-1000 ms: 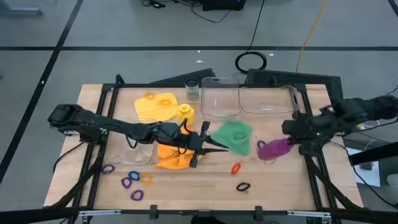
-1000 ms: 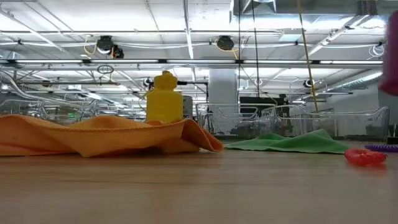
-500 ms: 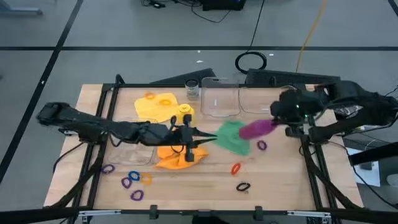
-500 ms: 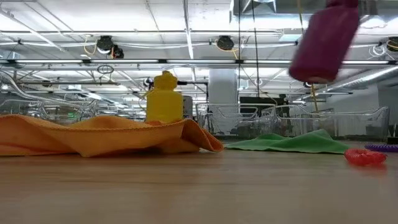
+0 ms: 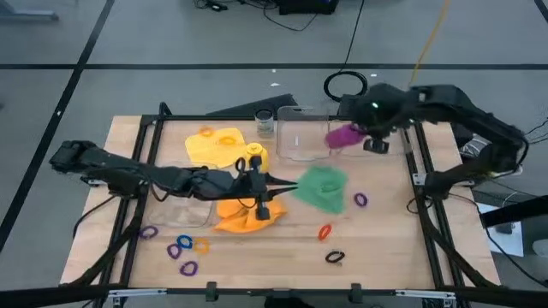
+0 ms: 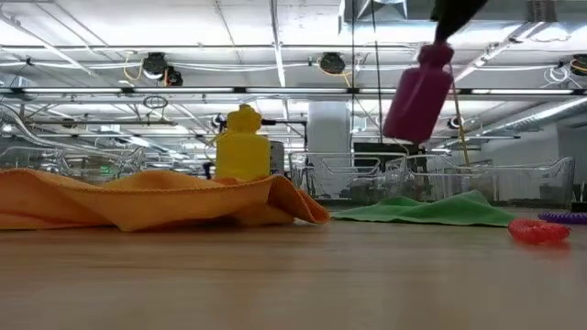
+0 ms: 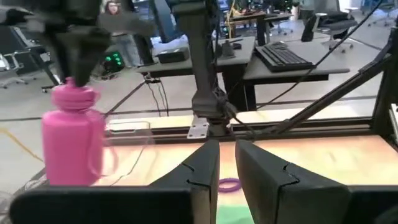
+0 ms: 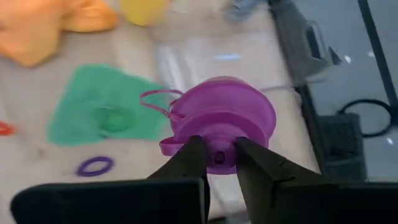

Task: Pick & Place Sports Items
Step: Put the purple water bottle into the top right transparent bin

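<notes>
A purple bottle [image 5: 345, 135] hangs high over the clear boxes at the table's far side, with my right gripper [image 5: 368, 130] shut on its top. It also shows in the low view [image 6: 417, 96] and the left wrist view [image 7: 71, 143]. My left gripper [image 5: 289, 182] is shut and holds nothing. It points nearly level above the table, between the orange cloth [image 5: 242, 216] and the green cloth [image 5: 324, 188]. A yellow bottle [image 5: 254, 156] stands upright beside a yellow cloth [image 5: 218, 145]. Small coloured rings [image 5: 180, 246] lie on the table. My right gripper pinches the purple bottle's cap [image 8: 219, 154] between its two fingers [image 8: 189, 158]. The fingers come from above, slanting down. The bottle hangs below them, lifted clear and tilted, its bottom swung toward the table's left [image 6: 408, 124].
Two clear boxes [image 5: 301, 141] [image 5: 377, 141] and a small glass jar [image 5: 265, 122] stand at the far edge. A third clear box [image 5: 184, 210] lies under my left arm. Single rings lie near the green cloth: purple [image 5: 360, 199], red [image 5: 324, 231], black [image 5: 335, 256].
My right gripper has carried the purple bottle from near the table's right edge toward the far edge and leftward, rising a little, to over the clear boxes; it stays shut on the cap. My left gripper has drawn slightly toward the far edge and tipped up to nearly level.
</notes>
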Action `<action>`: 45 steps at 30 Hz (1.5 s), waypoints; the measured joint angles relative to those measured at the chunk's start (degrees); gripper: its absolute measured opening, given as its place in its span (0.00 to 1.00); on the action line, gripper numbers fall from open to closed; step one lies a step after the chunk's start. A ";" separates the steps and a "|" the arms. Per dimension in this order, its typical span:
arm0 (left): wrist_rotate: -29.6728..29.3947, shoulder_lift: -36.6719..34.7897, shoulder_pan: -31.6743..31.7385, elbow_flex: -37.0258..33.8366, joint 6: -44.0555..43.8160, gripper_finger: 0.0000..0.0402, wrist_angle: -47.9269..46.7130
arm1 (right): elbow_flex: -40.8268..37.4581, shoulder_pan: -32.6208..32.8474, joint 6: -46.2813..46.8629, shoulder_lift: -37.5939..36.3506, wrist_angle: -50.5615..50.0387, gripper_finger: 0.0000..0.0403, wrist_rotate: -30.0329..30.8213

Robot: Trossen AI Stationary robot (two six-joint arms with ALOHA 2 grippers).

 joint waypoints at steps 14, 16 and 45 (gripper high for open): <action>0.07 0.00 0.93 0.00 -0.78 0.12 -1.37 | 2.24 -22.26 -7.28 3.48 -0.03 0.05 -8.61; 0.09 0.00 0.93 0.00 -0.80 0.12 -1.39 | 1.18 -24.22 -6.57 3.47 -0.04 0.05 -9.54; 0.20 0.07 0.93 0.00 -0.20 0.12 -1.39 | -22.02 -24.36 -9.57 3.47 12.68 0.05 -9.15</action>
